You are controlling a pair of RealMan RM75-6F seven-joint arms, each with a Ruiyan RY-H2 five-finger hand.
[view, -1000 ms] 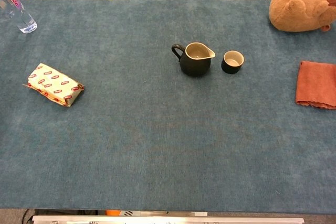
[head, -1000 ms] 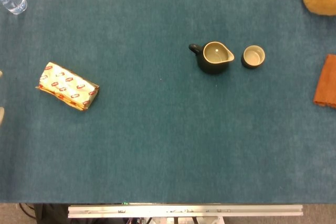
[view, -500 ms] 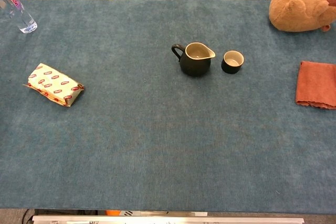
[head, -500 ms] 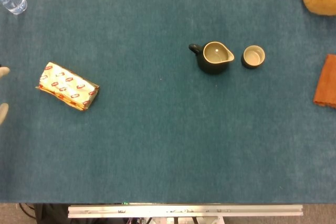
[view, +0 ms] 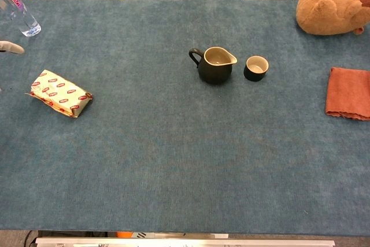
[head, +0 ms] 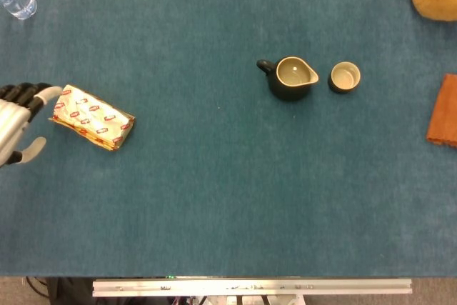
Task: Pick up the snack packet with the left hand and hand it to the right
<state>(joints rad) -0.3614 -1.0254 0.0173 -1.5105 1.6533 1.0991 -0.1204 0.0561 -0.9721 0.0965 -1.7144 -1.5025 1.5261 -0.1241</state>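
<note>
One hand only is seen at this moment: the left hand (head: 20, 123), entering at the left edge of the head view with its fingers (head: 44, 93) spread and nothing held between them. The snack packet (head: 91, 117) lies flat on the counter (head: 228, 198) just to the right of that hand, well over on the left side. Its near end is not touched by the uppermost fingertip, which is still well above the packet.

The packet's long axis is set on a diagonal, running from its upper-left end, beside the hand, down to its lower-right end, which points toward the middle of the counter. The hand is thus placed at one short end of the packet, not across its long sides. It is judged that the coming grasp depends on the fingers being brought over the packet's width, so some advance to the right would be called for. The right hand is shown in neither view, so the left hand is plainly the nearer one, and the handover is not yet begun.

Most of the palm and fingers is given only by the head view. In the chest view only a pale fingertip (view: 11, 47) is shown at the left edge, above and clear of the packet (view: 59, 93), with the hand's spread left unreadable there. The packet's low, flat lie on the cloth is shown better by the chest view.
</note>
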